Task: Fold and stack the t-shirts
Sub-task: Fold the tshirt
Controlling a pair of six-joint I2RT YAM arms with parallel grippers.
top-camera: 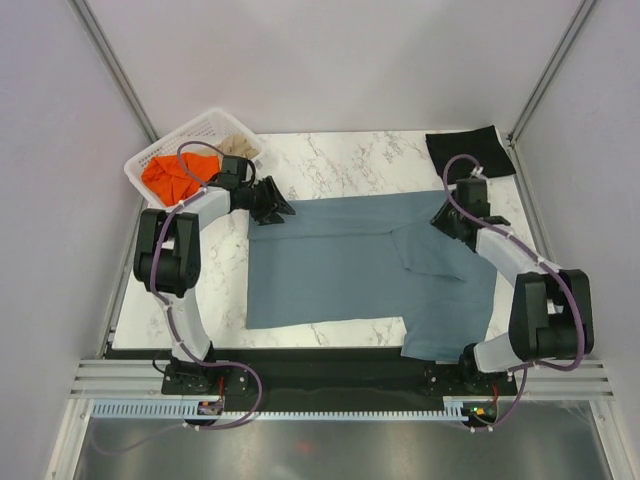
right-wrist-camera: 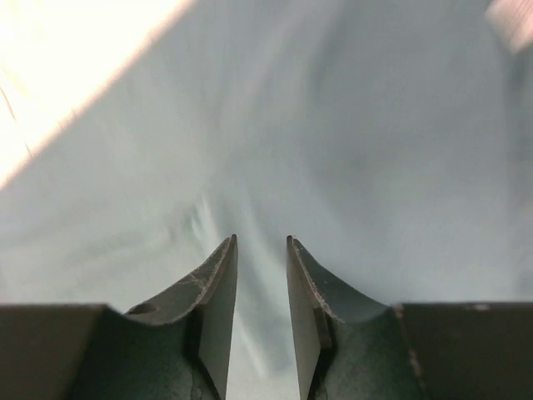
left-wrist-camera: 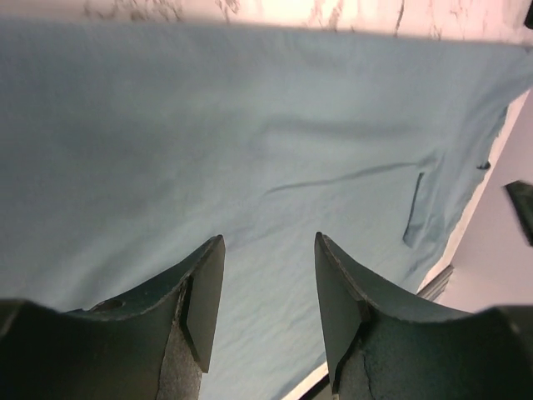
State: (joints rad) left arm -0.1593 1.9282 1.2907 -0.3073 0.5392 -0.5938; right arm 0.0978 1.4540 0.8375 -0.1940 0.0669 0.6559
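1. Nearest the lens in the left wrist view, the dark fingers of the left gripper (left-wrist-camera: pixel 269 242) stand well apart. Nothing sits between them, and slate cloth fills the view beneath.
2. In the right wrist view, the right gripper (right-wrist-camera: pixel 261 242) has its jaws only a narrow slot apart. Cloth shows through the slot, but no fold rises between the pads, so we read it as unclamped. The cloth at the tips is blurred.
3. The blue-grey t-shirt (top-camera: pixel 340 260) lies spread across the middle of the worktop (top-camera: pixel 340 160). One part drapes over the near edge toward the near right corner.
4. From overhead, the left gripper sits at the shirt's far left corner and the right one at its far edge toward the right side. We judge they are paired there to pinch one edge together, so the fold comes over straight.
5. The black t-shirt (top-camera: pixel 468 152) lies as a compact flat patch in the far right corner, clear of the working area. It is likely the base of the stack.
6. The white basket (top-camera: pixel 215 115) sits at the far left corner. It holds the orange t-shirt (top-camera: pixel 170 178) and the beige t-shirt (top-camera: pixel 238 145), bunched and not yet folded.
7. We judge the draped part may drag when the edge lifts.
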